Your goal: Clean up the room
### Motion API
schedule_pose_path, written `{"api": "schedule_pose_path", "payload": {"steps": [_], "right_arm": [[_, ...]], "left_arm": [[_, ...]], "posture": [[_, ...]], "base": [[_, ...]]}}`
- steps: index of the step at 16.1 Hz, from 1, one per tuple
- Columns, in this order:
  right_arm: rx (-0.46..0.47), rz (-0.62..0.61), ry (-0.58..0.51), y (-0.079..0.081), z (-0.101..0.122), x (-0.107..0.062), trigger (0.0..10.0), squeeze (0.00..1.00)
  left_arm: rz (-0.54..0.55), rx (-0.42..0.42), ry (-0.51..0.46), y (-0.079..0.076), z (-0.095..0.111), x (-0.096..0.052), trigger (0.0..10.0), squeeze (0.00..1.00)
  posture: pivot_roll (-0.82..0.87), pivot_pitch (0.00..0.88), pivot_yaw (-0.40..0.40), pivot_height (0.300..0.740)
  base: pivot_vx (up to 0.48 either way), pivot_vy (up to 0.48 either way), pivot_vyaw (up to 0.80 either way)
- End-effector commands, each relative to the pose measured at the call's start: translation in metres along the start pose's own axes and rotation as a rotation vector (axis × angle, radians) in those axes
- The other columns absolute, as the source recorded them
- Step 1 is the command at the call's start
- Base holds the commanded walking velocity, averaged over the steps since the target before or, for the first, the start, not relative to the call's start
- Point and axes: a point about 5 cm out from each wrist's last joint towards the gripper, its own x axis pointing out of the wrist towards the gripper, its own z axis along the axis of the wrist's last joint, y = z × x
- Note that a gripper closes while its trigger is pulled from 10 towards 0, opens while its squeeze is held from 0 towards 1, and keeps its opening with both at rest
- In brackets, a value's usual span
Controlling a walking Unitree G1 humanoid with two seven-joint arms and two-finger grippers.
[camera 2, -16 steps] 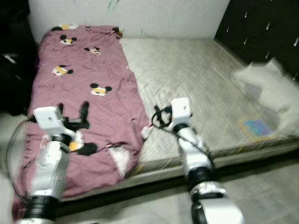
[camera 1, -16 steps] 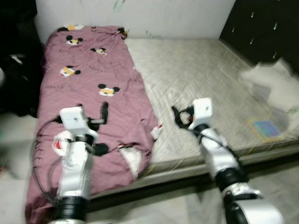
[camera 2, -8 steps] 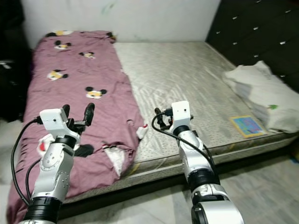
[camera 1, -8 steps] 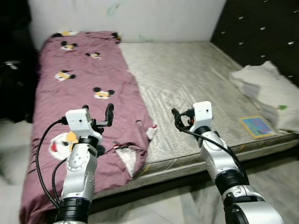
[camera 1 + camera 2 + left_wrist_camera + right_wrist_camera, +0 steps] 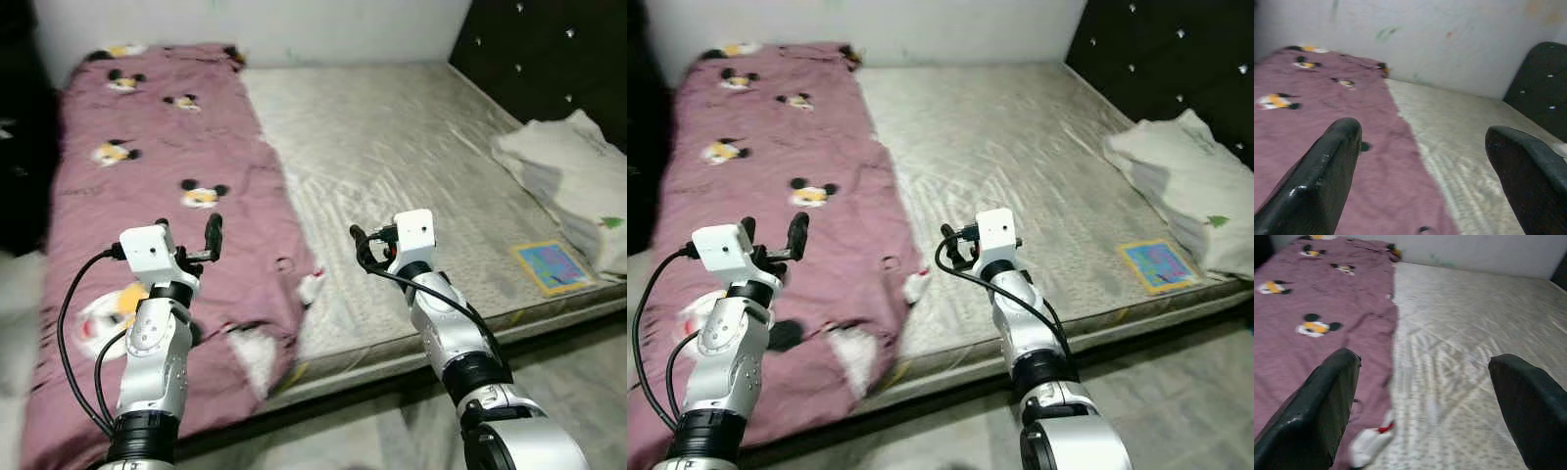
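Note:
A maroon blanket with cartoon mouse prints covers the left half of a bare grey mattress and hangs over its front edge. A white patch of it sticks out at the blanket's right edge near the front. My left gripper is raised above the blanket's front part, open and holding nothing. My right gripper hovers over the mattress front, just right of the blanket's edge, open too. In the right wrist view mostly bare mattress shows between the spread fingers, with the blanket to the left.
Folded white bedding lies at the mattress's right side, against a dark tufted headboard. A small colourful book rests near the front right corner. Pale floor runs along the bed's front. Dark furniture stands at the left.
The camera has shifted and the earlier blur has gone. Both arms keep the same raised pose, with their fingers open throughout.

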Motion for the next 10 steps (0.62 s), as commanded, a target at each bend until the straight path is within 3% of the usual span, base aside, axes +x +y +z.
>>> {"api": "schedule_pose_path", "payload": {"steps": [1,4,6,10], "right_arm": [[0.006,-0.037,0.014,-0.0134,-0.002,-0.0027,10.0,0.0],[0.003,-0.037,0.021,-0.0138,-0.003,-0.0027,10.0,0.0],[-0.024,-0.023,0.005,-0.0121,-0.0016,-0.0031,10.0,0.0],[-0.022,-0.018,0.014,-0.0113,-0.0039,-0.0036,10.0,0.0]], "left_arm": [[-0.029,-0.01,0.023,-0.0105,-0.0054,0.0008,10.0,0.0],[-0.033,-0.023,0.026,-0.0111,-0.0065,0.0012,10.0,0.0],[-0.039,-0.025,0.022,-0.0118,-0.0064,0.0011,10.0,0.0],[-0.036,-0.034,0.032,-0.0122,-0.009,-0.0002,10.0,0.0]], "posture": [[-0.05,0.034,-0.087,0.74],[-0.05,0.028,-0.088,0.74],[-0.04,0.023,-0.089,0.74],[-0.04,0.01,-0.088,0.74]], "base": [[0.0,0.0,0.0],[0.0,0.0,0.0],[0.0,0.459,0.0],[0.0,0.48,0.71]]}}
